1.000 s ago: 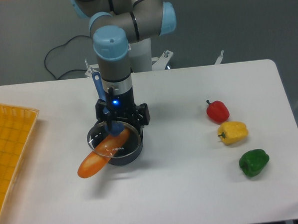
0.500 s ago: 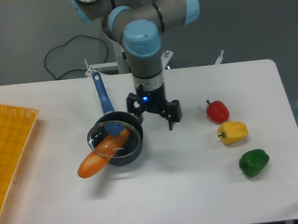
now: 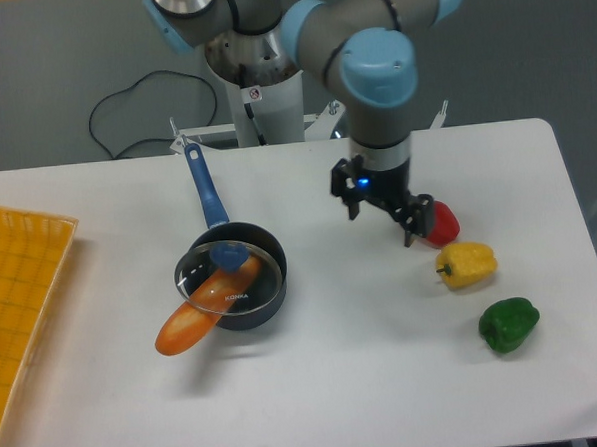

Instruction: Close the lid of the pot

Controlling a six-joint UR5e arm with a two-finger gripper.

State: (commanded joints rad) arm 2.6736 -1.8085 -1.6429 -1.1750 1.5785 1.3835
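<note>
Nearest you, a green pepper [image 3: 508, 324] sits at the table's [image 3: 337, 382] front right, with a yellow pepper [image 3: 467, 264] and a red pepper [image 3: 439, 222] lined up behind it. Left of centre, the pot [image 3: 234, 287] holds a long orange vegetable [image 3: 201, 313] that sticks out over its front-left rim. The lid [image 3: 229, 268] rests on top of the pot, apparently tilted, because that vegetable props it up; its blue knob [image 3: 228, 254] is free. A yellow tray [image 3: 12, 299] lies at the far left edge.

Your risk, judging from this: the lid cannot seat flat while the vegetable bridges the rim. Pressing down could slide the glass off or tip the pot. A nudge to the pot's handle [image 3: 206, 191] might also shake the lid loose.

Farther back, the gripper [image 3: 382, 204] hangs over the table just beside the red pepper, well apart from the pot. Its fingers are spread and carry nothing. The arm reaches down from its base behind the table, wrist pointed downward.
</note>
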